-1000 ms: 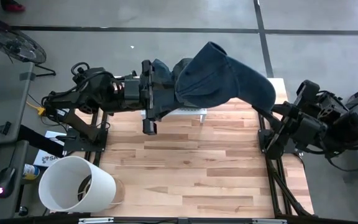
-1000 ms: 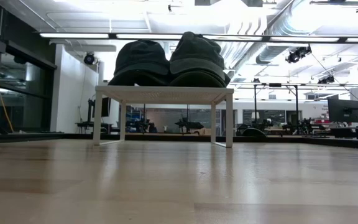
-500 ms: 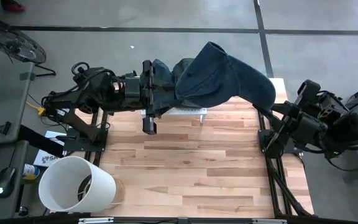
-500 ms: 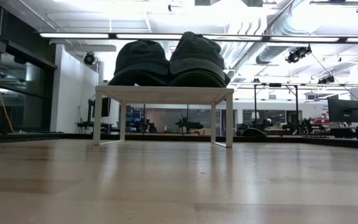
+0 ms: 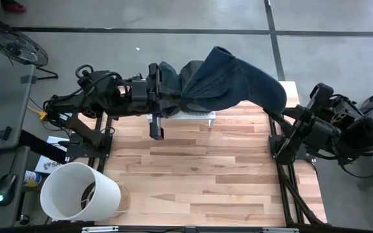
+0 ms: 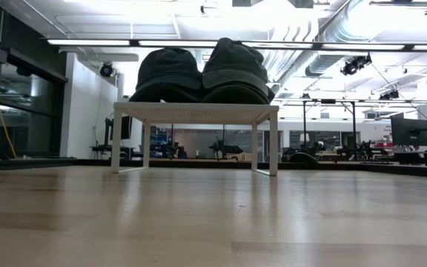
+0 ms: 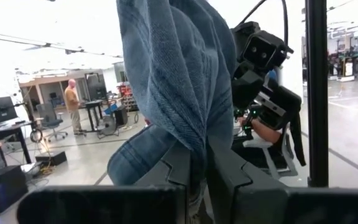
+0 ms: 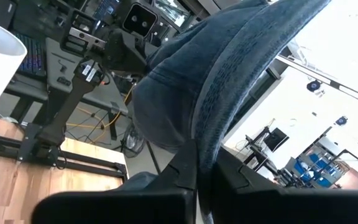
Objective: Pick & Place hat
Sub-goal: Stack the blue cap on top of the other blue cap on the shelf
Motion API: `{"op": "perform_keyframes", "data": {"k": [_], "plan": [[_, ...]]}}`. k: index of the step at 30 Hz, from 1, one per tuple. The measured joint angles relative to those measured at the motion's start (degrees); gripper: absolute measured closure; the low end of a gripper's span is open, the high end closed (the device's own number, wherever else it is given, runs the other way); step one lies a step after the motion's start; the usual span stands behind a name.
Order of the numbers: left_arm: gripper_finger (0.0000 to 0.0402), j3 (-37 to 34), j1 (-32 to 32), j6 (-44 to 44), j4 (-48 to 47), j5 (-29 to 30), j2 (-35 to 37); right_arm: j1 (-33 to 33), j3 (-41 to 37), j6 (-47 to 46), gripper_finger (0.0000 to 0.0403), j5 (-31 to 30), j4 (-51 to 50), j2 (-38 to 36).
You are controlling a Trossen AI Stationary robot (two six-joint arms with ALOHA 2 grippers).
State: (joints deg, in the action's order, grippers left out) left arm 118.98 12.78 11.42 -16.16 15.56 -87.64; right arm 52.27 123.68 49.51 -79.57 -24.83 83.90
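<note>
Blue hat [image 5: 222,81] held aloft at 12 o'clock over the counter [image 5: 199,175], above the white stand [image 5: 199,116]. Left tool [image 7: 197,171] and right tool [image 8: 199,165] both clamped on brim. Best lowered level, both tools together, avoiding hats [image 6: 199,73] already stacked there.

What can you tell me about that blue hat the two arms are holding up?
The blue hat looks like soft denim, with visible weave and stitched seams. It hangs stretched in the air above the small white stand at the table's far edge. The left gripper and right gripper each pinch an edge of its fabric.
</note>
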Motion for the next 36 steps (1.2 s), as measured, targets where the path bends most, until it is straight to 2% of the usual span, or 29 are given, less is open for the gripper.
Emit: {"op": "perform_keyframes", "data": {"k": [2, 8, 15, 22, 27, 36], "plan": [[0.0378, 0.0, 0.0, 0.0, -0.5, 0.1, 0.0, 0.0, 0.0, 0.0, 0.0383, 0.1, 0.0, 0.0], [0.0378, 0.0, 0.0, 0.0, -0.5, 0.5, 0.0, 0.0, 0.0, -1.7, 0.0304, -0.6, 0.0, 0.0], [0.0378, 0.8, 0.0, 0.2, -4.3, 5.4, 0.0, -0.2, 0.0, -4.5, 0.0243, -8.8, 0.1, 0.0], [0.0378, 5.9, 0.0, 0.1, -12.6, 10.3, 0.2, -0.3, 0.0, -4.6, 0.0235, -10.4, 0.1, 0.0], [0.0378, 9.9, 0.0, 0.1, -20.4, 11.0, -0.1, -0.3, 0.0, -4.6, 0.0235, -10.4, 0.1, 0.0], [0.0378, 14.6, -0.1, 0.5, -34.2, 17.7, 0.0, -1.9, 0.0, -5.1, 0.0235, -10.4, -0.1, -0.2]]}}
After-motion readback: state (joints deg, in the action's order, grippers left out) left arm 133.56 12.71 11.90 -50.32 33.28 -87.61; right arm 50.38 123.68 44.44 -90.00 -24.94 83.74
